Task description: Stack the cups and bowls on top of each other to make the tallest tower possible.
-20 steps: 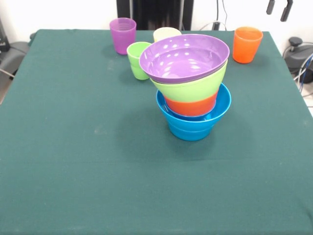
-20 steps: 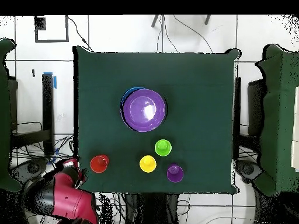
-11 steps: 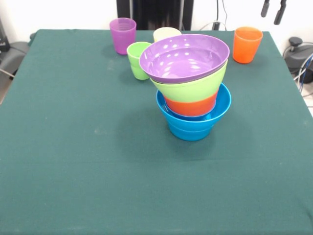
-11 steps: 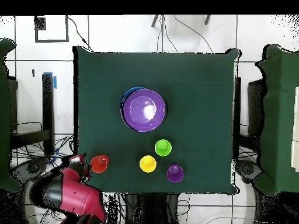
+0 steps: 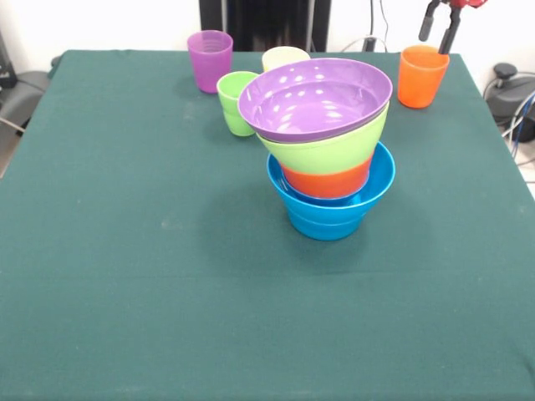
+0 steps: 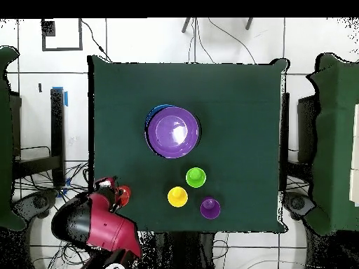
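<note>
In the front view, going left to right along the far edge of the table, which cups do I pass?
Purple cup → green cup → yellow cup, partly hidden behind the tower → orange cup, with the open tool just above it.

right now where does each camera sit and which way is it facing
Front view: sits across the table from the robot, looks over the tower toward the far edge; only the gripper, open, shows above the orange cup.
Overhead view: sits above, looks straight down; the red arm enters from the bottom edge, partly covering the orange cup.
Shared: tower, green cup, yellow cup, purple cup, seen half-turned.
</note>
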